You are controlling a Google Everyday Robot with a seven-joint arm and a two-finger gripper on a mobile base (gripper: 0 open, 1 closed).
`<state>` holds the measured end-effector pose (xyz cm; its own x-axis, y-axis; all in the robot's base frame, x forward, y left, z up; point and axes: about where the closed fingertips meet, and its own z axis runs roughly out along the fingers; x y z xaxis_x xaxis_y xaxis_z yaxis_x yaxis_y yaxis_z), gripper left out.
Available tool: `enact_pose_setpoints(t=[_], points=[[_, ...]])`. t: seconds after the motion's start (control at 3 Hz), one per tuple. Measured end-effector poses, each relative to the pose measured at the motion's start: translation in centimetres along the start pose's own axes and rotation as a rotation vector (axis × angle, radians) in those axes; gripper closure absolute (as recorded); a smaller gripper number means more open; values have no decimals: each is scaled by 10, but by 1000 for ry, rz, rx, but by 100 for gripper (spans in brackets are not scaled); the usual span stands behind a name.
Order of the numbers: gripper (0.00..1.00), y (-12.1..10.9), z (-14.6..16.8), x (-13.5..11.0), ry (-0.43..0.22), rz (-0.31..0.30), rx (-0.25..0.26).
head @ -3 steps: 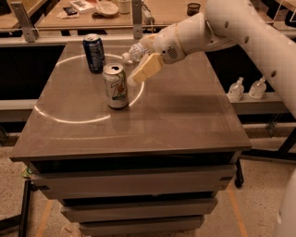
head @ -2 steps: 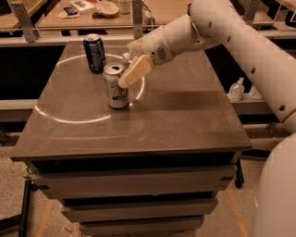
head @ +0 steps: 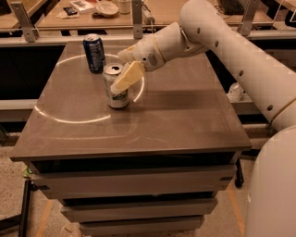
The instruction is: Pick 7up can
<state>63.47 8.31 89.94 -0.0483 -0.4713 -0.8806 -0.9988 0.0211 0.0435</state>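
Note:
The 7up can [head: 115, 92], whitish-silver with green markings and a silver top, stands upright on the left middle of the brown table [head: 185, 120]. My gripper [head: 121, 73] reaches in from the right on the white arm and is open at the can's top. Its yellowish near finger [head: 128, 76] crosses in front of the can's upper right side. The far finger sits behind the can's rim. The can rests on the table.
A dark blue can [head: 95, 53] stands upright just behind and left of the 7up can. A desk behind the table holds a bowl [head: 107, 7] and clutter. White bottles [head: 235, 91] sit low beyond the table's right edge.
My gripper has moved left and down toward the 7up can, so its near finger now overlaps the can's upper side. Both cans have stayed in place.

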Motion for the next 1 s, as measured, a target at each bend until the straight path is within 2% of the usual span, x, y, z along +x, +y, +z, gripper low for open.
enact_pose_setpoints(t=[0.67,1.0], points=[[0,19,21,11,-9,50,-10],[19,21,19,23,-4,69,6]])
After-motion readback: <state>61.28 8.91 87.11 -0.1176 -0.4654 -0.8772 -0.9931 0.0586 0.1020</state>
